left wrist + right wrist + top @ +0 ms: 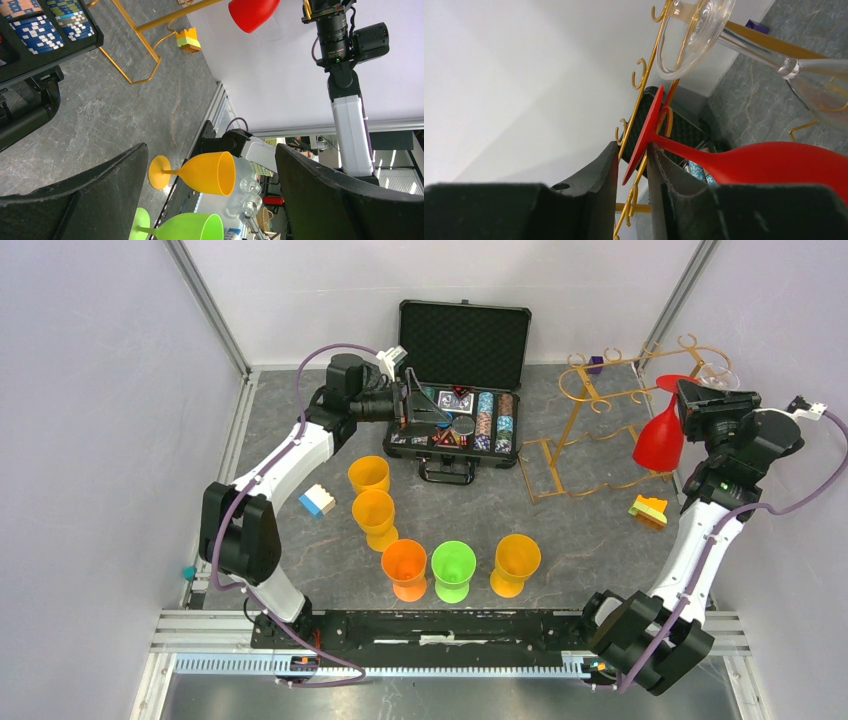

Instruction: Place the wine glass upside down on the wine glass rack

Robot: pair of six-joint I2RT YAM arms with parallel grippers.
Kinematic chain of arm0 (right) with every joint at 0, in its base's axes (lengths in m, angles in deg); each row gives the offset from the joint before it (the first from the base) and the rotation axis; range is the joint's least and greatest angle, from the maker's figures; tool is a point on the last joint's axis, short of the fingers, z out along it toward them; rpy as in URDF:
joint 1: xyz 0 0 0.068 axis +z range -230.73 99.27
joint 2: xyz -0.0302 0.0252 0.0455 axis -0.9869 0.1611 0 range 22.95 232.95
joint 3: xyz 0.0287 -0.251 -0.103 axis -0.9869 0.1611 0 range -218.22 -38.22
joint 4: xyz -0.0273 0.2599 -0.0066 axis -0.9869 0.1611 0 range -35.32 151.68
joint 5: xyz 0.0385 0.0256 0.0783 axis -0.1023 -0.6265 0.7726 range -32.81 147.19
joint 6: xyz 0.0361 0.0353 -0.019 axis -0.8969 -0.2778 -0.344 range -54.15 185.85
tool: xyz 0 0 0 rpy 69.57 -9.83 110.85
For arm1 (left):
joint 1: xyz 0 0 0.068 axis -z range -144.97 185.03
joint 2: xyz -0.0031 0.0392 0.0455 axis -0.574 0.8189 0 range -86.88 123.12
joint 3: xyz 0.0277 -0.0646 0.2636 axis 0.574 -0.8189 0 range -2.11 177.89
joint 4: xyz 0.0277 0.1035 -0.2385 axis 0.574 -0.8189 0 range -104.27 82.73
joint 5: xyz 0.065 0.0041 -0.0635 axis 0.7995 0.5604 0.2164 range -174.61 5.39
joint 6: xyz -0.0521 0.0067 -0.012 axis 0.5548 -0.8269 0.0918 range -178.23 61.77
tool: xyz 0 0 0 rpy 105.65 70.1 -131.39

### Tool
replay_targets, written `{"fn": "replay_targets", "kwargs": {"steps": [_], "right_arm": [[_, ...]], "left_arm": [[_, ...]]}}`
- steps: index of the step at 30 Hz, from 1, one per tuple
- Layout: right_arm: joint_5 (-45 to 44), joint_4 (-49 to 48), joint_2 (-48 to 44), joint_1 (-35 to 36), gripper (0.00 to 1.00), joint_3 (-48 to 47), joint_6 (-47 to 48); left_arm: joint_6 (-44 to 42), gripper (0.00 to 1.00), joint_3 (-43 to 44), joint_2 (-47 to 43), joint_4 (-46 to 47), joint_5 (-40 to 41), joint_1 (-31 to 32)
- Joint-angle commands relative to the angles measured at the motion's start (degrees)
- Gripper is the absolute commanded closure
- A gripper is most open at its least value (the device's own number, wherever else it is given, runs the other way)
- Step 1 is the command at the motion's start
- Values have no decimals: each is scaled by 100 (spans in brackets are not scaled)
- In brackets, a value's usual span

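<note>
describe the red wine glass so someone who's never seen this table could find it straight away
At the right rear of the table a tall gold wire rack stands beside the open black chip case. At the rack's right end a wine glass is upside down, foot at the top rails. It is solid red; the glass beside it is clear.
</note>
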State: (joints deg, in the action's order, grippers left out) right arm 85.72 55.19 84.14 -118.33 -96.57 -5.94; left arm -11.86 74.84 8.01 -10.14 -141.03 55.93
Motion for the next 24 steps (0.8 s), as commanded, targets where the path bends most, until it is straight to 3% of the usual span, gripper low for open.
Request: {"fn": "replay_targets", "kwargs": {"steps": [1,24], "right_arm": [[205,-166,-138,10,67,-32,55],[1087,-469,-676,8,37,551,-373]], "left_arm": [[-31,0,-17,-243,191,-10,-17],[-27,0,15,-237,193,-9,-19]]}}
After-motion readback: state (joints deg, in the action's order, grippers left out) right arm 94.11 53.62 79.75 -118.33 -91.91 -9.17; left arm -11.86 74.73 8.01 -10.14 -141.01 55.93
